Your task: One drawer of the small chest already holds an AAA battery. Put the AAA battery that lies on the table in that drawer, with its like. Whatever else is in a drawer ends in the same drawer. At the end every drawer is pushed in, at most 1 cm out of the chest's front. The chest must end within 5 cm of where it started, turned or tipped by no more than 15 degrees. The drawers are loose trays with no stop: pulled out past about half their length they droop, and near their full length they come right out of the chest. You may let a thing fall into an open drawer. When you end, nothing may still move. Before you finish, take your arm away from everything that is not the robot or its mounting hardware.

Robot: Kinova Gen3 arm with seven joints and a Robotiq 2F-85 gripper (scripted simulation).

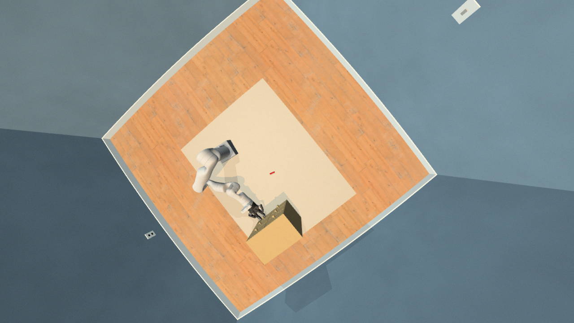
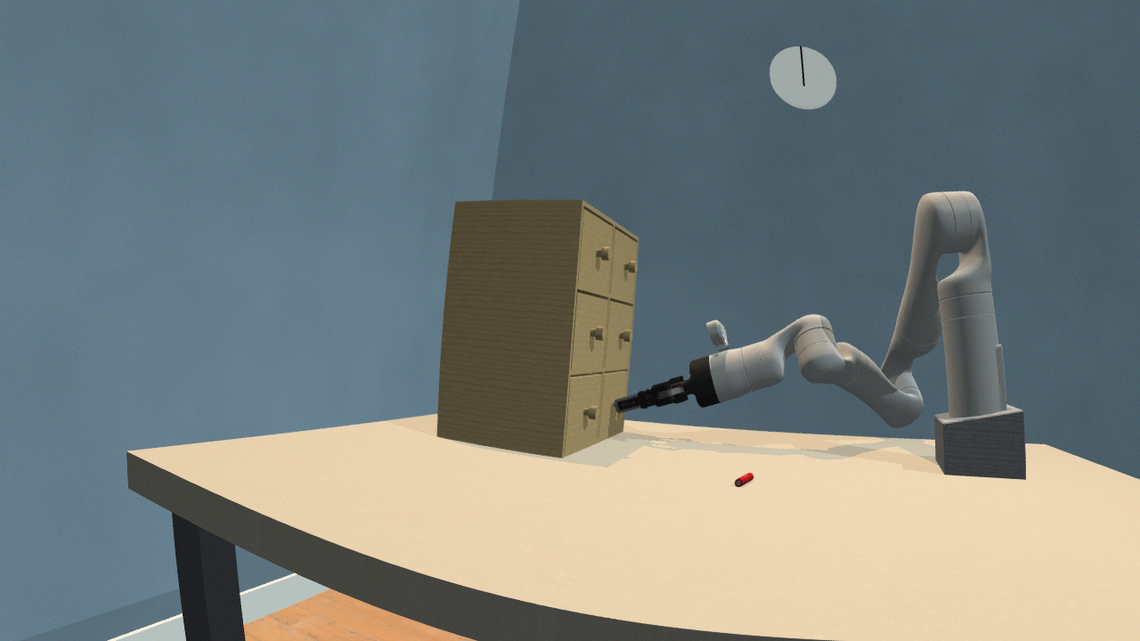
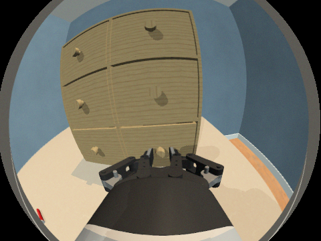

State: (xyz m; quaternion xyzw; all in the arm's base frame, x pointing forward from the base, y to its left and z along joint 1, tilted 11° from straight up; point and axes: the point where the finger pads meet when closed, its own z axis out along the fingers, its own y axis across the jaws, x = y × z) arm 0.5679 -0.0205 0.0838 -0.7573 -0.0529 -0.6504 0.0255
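The chest [image 1: 275,241] [image 2: 509,319] [image 3: 134,78] stands upright with six drawers in two columns of three. All drawer fronts look pushed in, so their contents are hidden. The red AAA battery [image 1: 271,172] [image 2: 745,480] [image 3: 40,215] lies on the table, away from the chest's front. My gripper [image 1: 263,217] [image 2: 619,405] [image 3: 161,152] is partly open and points at the bottom right drawer as the wrist view shows it. Its fingertips stand left and right of that drawer's knob [image 3: 160,153], with a gap visible on each side. In the exterior view the fingers hide this knob.
The table [image 1: 280,120] [image 2: 478,518] [image 3: 60,181] carries the arm's base [image 1: 228,150] [image 2: 980,442]. The middle right drawer's knob [image 3: 155,92] is above the fingers, and the bottom left drawer's knob [image 3: 94,150] is to their left. The table's edge lies near the chest.
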